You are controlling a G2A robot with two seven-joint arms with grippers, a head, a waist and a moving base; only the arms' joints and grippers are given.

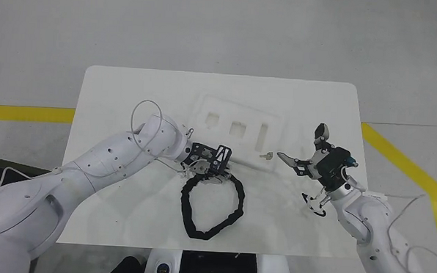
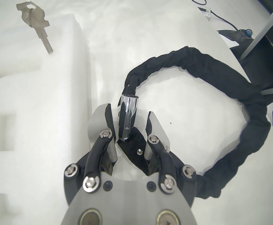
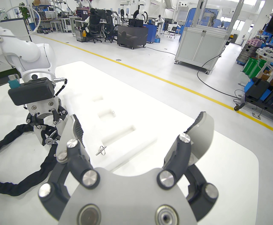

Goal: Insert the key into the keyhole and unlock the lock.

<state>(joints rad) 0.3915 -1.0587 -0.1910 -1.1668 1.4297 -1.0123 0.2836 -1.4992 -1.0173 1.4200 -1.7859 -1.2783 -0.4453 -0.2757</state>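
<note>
Table (image 1: 132, 103): white top w/ rounded corners. It carries all items below.
Foam tray (image 1: 238, 108): white block at mid-table w/ three rectangular pockets in a row. Seen also in L wrist view (image 2: 64, 85) and R wrist view (image 3: 128, 149).
Chain lock (image 1: 187, 205): black fabric-sleeved chain lying flat in a loop on the table, on the robot's side of the tray. One end runs up to the L gripper. Sleeve detail in L wrist view (image 2: 213, 61); part of the loop also in R wrist view (image 3: 32, 176).
L gripper (image 1: 219, 164): low over the table, just beside the tray edge, at the top of the chain loop. Fingers (image 2: 106, 123) slightly spread, one each side of the lock cylinder. A thin strip of table shows btwn each pad and the metal, so no pinch. Seen from the R side too (image 3: 50, 136).
R gripper (image 1: 304, 146): at the R end of the tray, near the key, not touching it. Fingers spread wide, nothing btwn them (image 3: 138, 121).
Lock cylinder (image 2: 128, 113): chrome barrel at the chain's end, btwn the L fingers, tilted.
Key (image 1: 264, 155): bare metal w/ a small ring, on the tray's top surface beside the end pocket nearest the R gripper. Well apart from the lock. Clear in L wrist view (image 2: 36, 23) and R wrist view (image 3: 101, 150).
Keyhole (image 3: 49, 141): round end face of the barrel, turned toward the R gripper.
</note>
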